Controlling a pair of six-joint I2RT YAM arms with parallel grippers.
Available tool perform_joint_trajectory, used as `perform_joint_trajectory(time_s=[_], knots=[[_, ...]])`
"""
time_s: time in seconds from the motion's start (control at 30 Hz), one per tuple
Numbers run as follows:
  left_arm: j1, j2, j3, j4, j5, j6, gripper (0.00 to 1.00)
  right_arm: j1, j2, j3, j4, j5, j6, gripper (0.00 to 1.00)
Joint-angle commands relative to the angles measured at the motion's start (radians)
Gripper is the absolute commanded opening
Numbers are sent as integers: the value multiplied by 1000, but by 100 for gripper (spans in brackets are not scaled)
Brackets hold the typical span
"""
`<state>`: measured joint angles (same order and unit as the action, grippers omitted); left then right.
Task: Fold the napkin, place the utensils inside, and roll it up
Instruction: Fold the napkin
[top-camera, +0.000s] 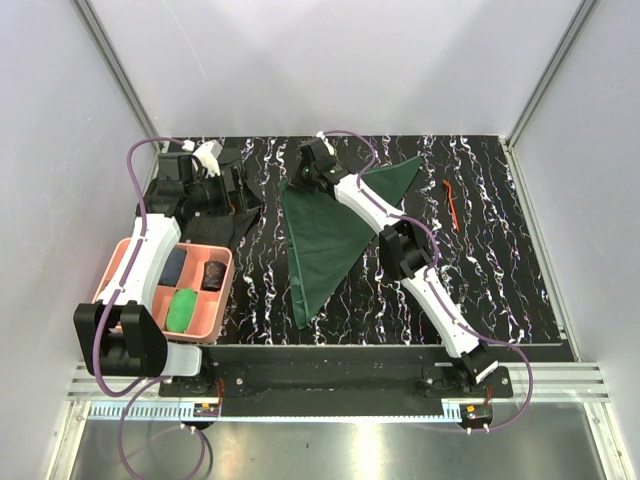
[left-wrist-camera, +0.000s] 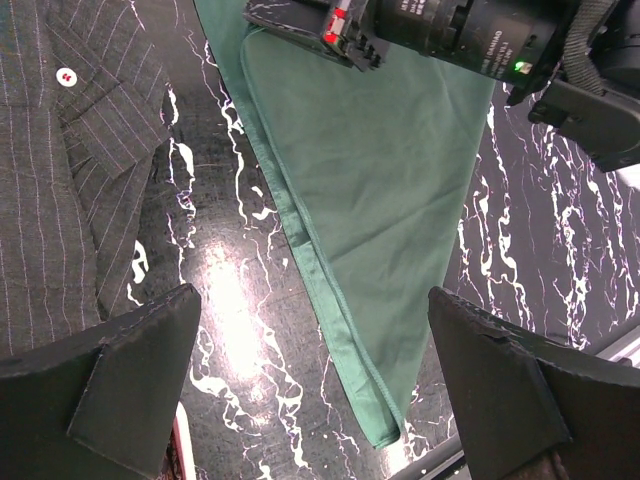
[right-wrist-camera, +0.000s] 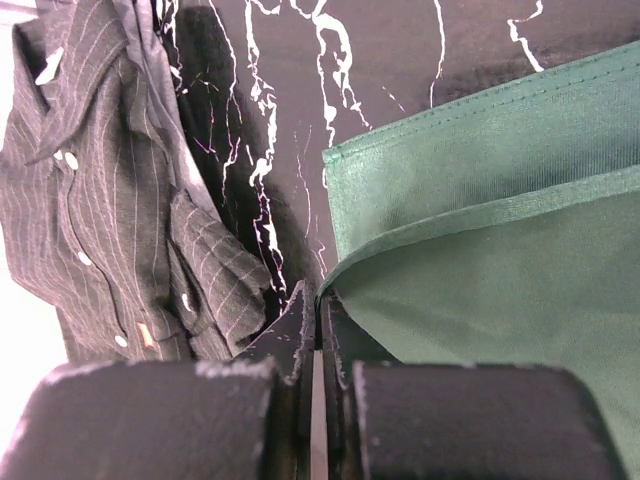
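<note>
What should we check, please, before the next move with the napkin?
1. Right pincer shut on the corner of the napkin: ok.
2. Left pincer open and empty: ok.
3. Orange-red fork lies on the table, apart from the napkin: ok.
4. Pinstriped shirt clear of the napkin's edge: ok.
5. Fold laid flat and even: cannot tell, the right arm covers part of it.
</note>
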<state>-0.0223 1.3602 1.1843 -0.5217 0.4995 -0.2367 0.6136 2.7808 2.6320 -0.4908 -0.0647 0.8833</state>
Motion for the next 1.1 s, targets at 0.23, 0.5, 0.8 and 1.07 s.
perform_joint_trajectory(time_s=[0.23, 0.5, 0.8, 1.07], knots=[[12, -36, -2, 46, 43, -9, 99, 5, 31, 59, 138, 52, 105, 0], [13, -33, -3, 48, 50, -13, 99, 5, 71, 79, 175, 60, 137, 0], [15, -27, -3, 49, 62, -16, 99, 5, 89, 79, 182, 97, 138, 0], [15, -24, -5, 52, 68, -18, 99, 2, 88, 82, 193, 128, 118, 0]])
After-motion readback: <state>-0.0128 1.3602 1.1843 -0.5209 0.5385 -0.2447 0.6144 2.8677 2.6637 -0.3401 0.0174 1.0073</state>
